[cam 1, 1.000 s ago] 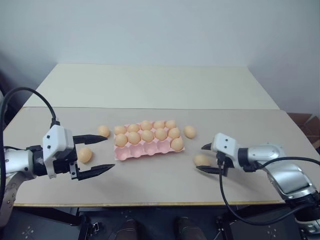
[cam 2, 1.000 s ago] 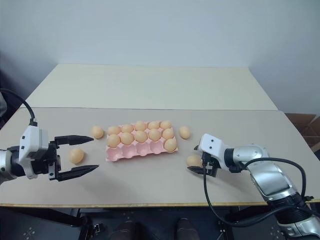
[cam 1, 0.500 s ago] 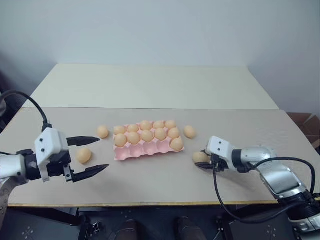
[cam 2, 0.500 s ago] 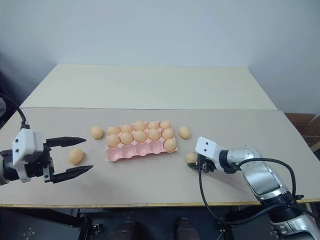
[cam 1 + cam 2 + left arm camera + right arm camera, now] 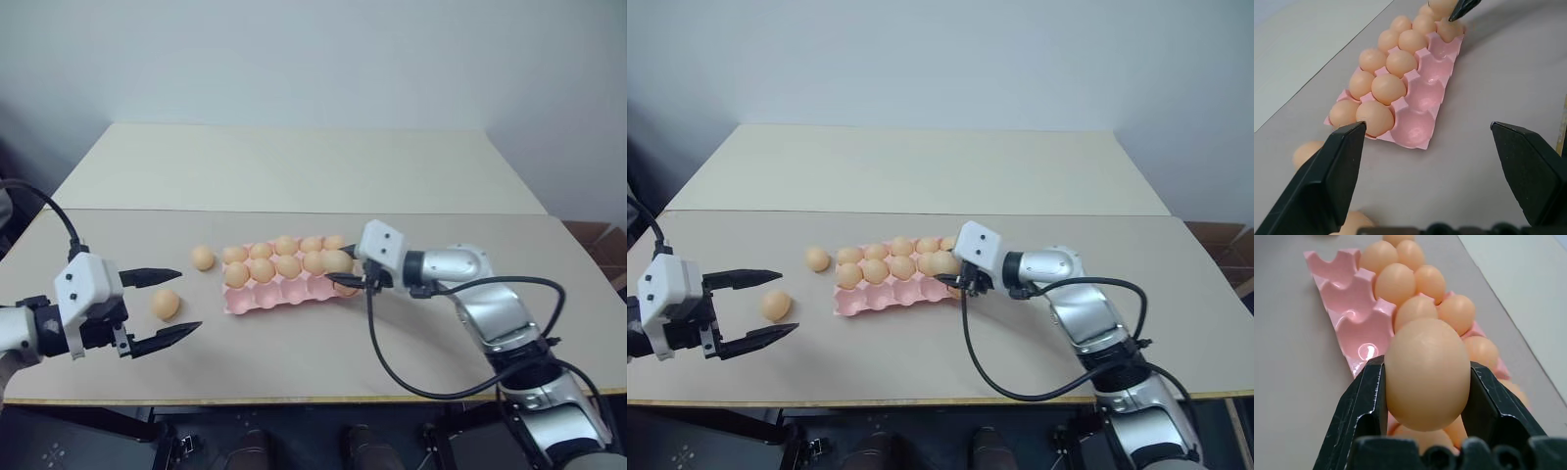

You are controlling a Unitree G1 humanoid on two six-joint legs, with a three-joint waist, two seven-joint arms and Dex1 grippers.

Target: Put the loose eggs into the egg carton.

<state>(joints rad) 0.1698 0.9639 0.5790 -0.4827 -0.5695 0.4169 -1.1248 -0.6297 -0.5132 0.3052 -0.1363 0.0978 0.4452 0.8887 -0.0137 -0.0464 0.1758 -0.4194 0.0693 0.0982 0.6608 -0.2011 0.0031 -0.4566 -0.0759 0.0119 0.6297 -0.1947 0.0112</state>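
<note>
- one egg [image 5: 1426,372] sits pinched between the two black fingers of my right gripper [image 5: 343,272], smooth, oval and light orange-brown, with a faint sheen on its shell.
- i hold it above the right end of the egg carton [image 5: 257,297], over the eggs already seated there.
- that carton is a flat, lidless pink moulded tray lying on the table [image 5: 294,362], its two far rows full of matching eggs, while four cups of the near row show glossy and bare.
- two loose eggs lie on the table left of the carton: one [image 5: 203,258] just beside its far left corner, another [image 5: 165,304] nearer me.
- my left gripper [image 5: 165,305] hangs with its jaws spread wide on either side of that nearer egg, holding nothing.
</note>
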